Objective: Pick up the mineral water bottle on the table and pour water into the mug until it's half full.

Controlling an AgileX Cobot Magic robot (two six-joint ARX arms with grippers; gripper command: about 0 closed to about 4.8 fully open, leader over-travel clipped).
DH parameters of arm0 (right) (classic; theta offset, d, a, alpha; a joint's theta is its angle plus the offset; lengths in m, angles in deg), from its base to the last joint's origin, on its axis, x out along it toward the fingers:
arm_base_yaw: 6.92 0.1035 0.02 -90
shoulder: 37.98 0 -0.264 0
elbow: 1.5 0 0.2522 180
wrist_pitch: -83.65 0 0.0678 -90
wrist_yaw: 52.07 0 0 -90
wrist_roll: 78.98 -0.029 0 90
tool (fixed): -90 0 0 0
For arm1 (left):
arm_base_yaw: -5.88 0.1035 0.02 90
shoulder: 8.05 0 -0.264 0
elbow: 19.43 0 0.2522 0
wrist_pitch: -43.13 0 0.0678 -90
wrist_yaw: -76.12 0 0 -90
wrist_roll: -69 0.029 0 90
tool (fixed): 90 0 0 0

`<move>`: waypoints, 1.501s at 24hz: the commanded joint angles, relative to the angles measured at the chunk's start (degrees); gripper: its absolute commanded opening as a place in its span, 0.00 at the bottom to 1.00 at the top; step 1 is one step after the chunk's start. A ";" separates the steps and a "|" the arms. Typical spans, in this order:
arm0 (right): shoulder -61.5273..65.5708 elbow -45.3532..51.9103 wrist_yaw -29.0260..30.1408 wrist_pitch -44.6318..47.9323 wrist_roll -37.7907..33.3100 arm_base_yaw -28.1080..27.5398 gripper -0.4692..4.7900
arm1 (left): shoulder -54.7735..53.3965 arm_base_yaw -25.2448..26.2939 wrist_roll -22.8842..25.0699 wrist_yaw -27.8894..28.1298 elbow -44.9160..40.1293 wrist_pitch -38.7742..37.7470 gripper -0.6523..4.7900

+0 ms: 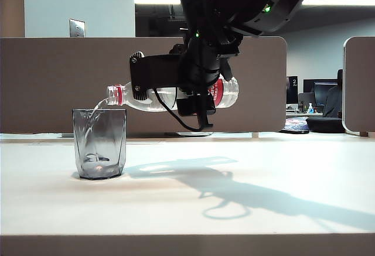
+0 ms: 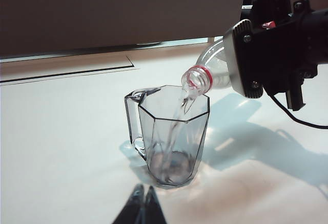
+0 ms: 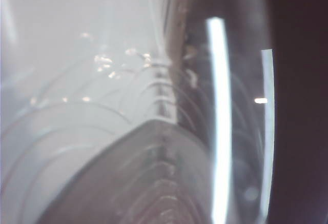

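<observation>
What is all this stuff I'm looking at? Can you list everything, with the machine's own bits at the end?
bottle: one, clear with red neck ring and red label, tipped nearly level above the table, mouth over the mug
water: one clear stream, falling from the bottle's mouth into the mug, a shallow pool at the bottom
mug: one, smoky grey, faceted, upright on the table's left part
table: one, white, brownish front edge
partitions: two, brown-grey, behind the table
right gripper: one, black, clamped on the bottle's middle
left gripper: one, black, tips together, low near the mug, holding nothing

Beige partition (ceiling striplights above)
</observation>
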 commanded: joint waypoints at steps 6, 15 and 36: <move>-0.83 -0.61 0.09 3.54 1.42 0.13 0.60 | 0.00 0.07 0.02 -0.24 0.17 0.33 0.11; -0.83 -0.61 0.11 3.56 1.42 0.11 0.60 | 0.00 0.07 0.02 -0.24 0.17 0.33 0.11; -0.83 -0.61 0.52 3.93 2.91 -0.33 0.60 | 0.00 0.07 0.02 -0.24 0.17 0.33 0.11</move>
